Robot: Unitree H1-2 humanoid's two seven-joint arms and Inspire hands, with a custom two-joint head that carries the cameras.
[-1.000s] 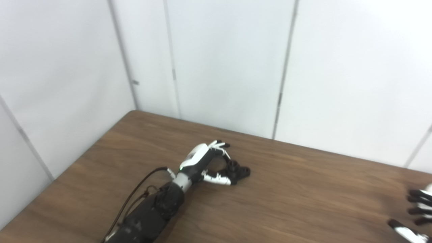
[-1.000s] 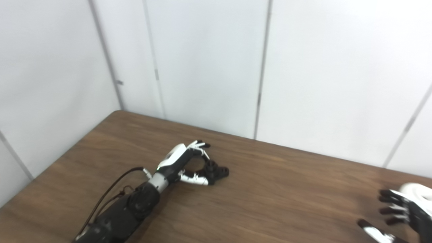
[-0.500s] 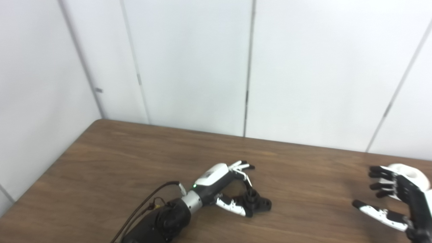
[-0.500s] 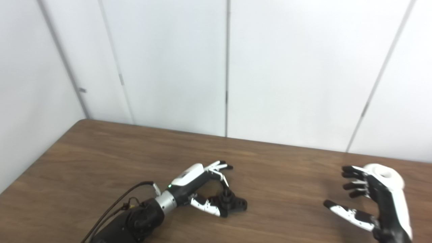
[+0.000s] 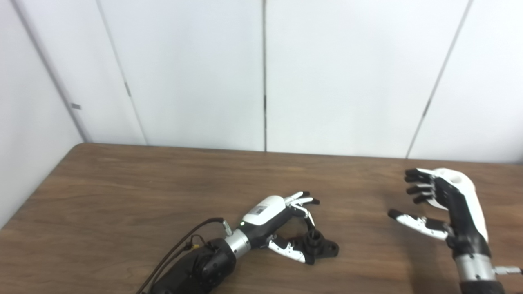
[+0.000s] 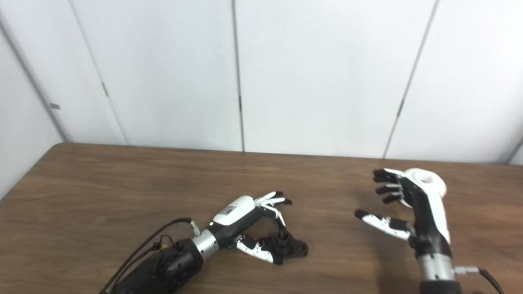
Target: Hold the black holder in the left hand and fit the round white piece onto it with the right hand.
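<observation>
The black holder point(image 5: 322, 247) lies flat on the brown table point(image 5: 143, 183), near the front edge. My left hand point(image 5: 273, 213) holds it between thumb and index finger, thumb low beside the holder and fingers arched above it. The round white piece point(image 6: 430, 180) rests on the table at the right, mostly hidden behind my right hand point(image 6: 414, 206). That hand is open and upright, fingers spread and palm facing left, just in front of the white piece. I cannot tell whether it touches the piece.
White wall panels point(image 5: 261, 73) stand close behind the table's far edge. The table's left edge point(image 5: 36, 192) runs diagonally at the picture's left. A dark cable point(image 5: 186, 245) loops along my left forearm.
The camera has swung to the right, bringing my right hand and the white piece fully into view. My left hand stays at the holder, still holding it.
</observation>
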